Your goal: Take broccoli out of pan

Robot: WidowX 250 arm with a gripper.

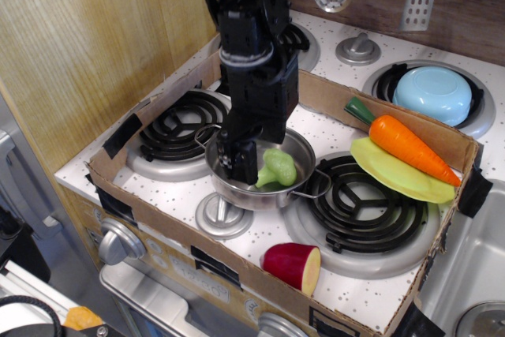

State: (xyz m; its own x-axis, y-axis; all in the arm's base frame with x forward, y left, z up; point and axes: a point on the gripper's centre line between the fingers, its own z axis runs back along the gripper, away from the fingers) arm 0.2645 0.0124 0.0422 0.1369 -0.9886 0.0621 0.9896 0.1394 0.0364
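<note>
pincer [240, 165] dips inside the steel pan [237, 189], toy broccoli [277, 169] just right of it; jaw state unclear

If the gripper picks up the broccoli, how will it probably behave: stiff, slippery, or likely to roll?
The broccoli looks like molded plastic, so it is probably stiff and light. Its glossy, bumpy head may slip between the fingers of the gripper. Lying on its side in the smooth steel pan, it could slide or roll if nudged.
</note>
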